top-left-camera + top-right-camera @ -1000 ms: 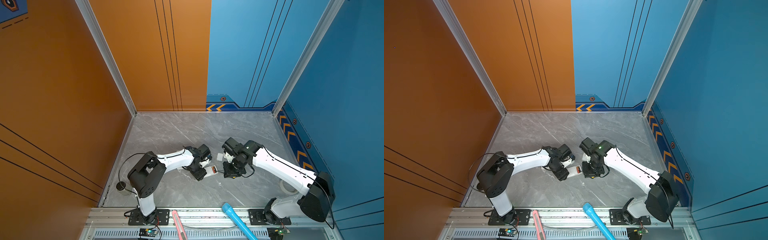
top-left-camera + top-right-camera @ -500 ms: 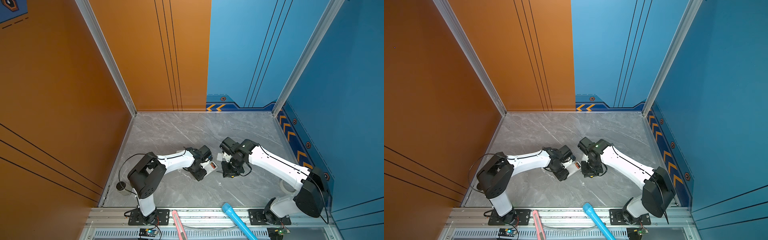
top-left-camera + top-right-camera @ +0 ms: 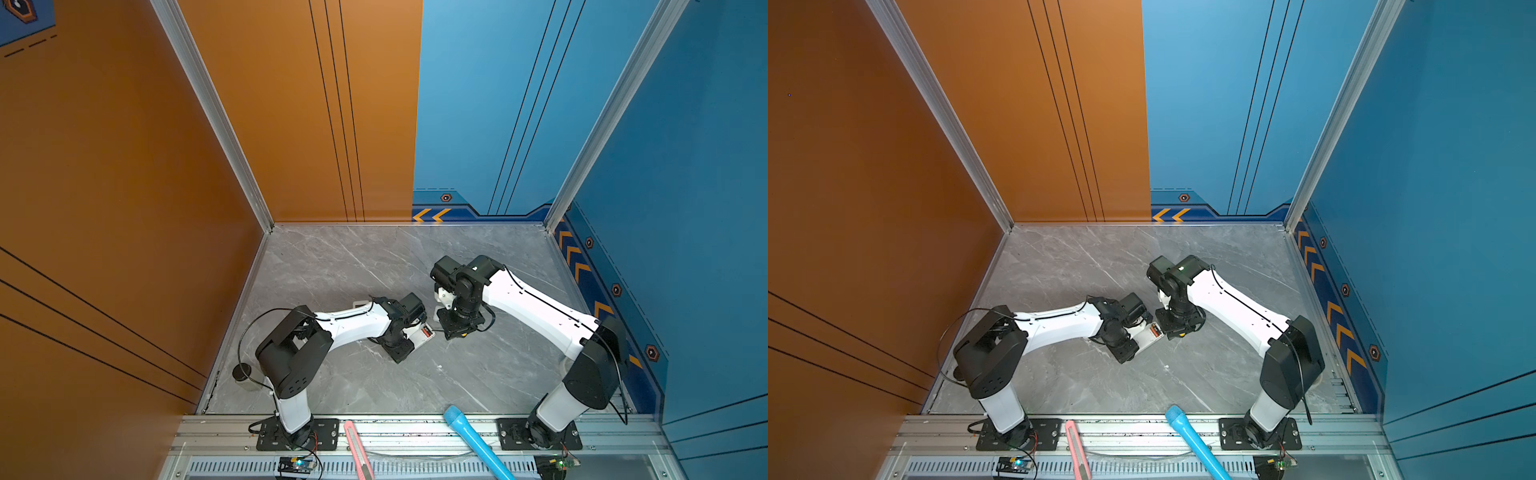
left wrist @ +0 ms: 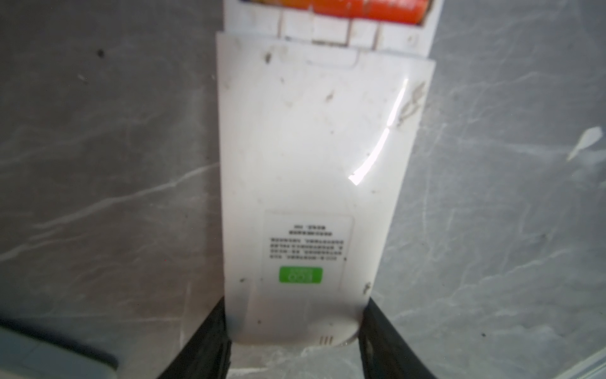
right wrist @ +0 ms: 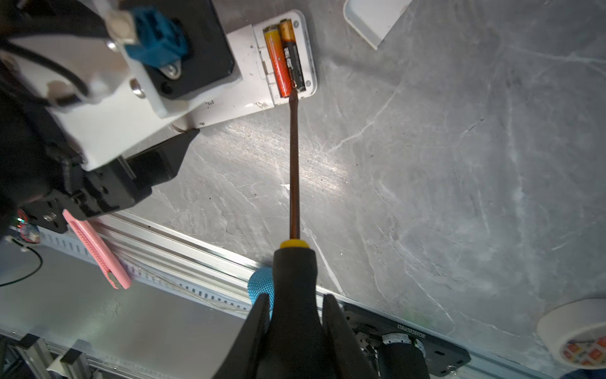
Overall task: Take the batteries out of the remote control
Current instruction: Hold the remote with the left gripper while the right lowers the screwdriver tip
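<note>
The white remote control (image 4: 311, 164) lies back-up on the grey table, and my left gripper (image 4: 295, 311) is shut on its rounded end. Its battery bay is uncovered. Two batteries lie side by side in it, a red-orange one (image 5: 278, 62) and a black one with an orange end (image 5: 294, 59). My right gripper (image 5: 295, 302) is shut on the black-and-yellow handle of a screwdriver (image 5: 294, 164). The screwdriver's tip touches the near end of the black battery. In both top views the remote (image 3: 422, 334) (image 3: 1148, 334) shows between the two wrists.
A loose white cover (image 5: 373, 19) lies on the table just beyond the remote. A pink utility knife (image 3: 357, 449) and a blue torch (image 3: 473, 436) rest on the front rail. A tape roll (image 5: 574, 331) sits near the right arm's base.
The right wrist has shifted a little back and to the left with the screwdriver. The left arm has stayed put on the remote.
</note>
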{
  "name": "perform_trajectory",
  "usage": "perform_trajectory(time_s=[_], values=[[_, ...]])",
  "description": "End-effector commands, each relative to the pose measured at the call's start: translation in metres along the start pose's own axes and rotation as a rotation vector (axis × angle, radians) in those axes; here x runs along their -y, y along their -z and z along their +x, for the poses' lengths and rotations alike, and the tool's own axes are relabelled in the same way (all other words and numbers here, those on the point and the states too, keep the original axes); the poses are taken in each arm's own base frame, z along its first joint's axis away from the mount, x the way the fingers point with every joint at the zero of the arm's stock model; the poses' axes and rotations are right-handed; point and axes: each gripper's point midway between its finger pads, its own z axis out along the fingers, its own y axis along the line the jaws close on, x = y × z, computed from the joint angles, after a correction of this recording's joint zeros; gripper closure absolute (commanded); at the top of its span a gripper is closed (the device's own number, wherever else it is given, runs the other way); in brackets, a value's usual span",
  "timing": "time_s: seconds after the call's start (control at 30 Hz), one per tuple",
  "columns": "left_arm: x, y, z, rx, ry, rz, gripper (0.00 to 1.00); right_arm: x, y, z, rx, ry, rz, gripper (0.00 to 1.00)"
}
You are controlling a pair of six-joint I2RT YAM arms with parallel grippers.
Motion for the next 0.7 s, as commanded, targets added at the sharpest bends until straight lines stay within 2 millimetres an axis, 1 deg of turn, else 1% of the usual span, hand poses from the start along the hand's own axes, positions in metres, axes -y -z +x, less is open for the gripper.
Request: perform_trajectory(time_s=[0.0, 0.2, 0.37, 0.53, 0.67], values=[[0.003, 0.000, -0.006, 0.028, -0.029, -0.008, 0.61, 0.009, 0.003, 0.008, -0.051, 0.068, 0.072, 1.00], [0.005, -0.001, -0.006, 0.025, -0.040, 0.000, 0.63, 0.009, 0.000, -0.001, -0.047, 0.097, 0.107, 1.00], [0.005, -0.001, -0.006, 0.024, -0.049, -0.004, 0.63, 0.003, 0.001, -0.008, -0.043, 0.120, 0.100, 1.00], [0.004, 0.000, -0.006, 0.026, -0.050, -0.007, 0.64, 0.001, -0.003, -0.008, -0.060, 0.135, 0.094, 1.00], [0.004, -0.001, -0.007, 0.026, -0.048, -0.006, 0.65, 0.003, -0.005, -0.005, -0.087, 0.153, 0.111, 1.00]])
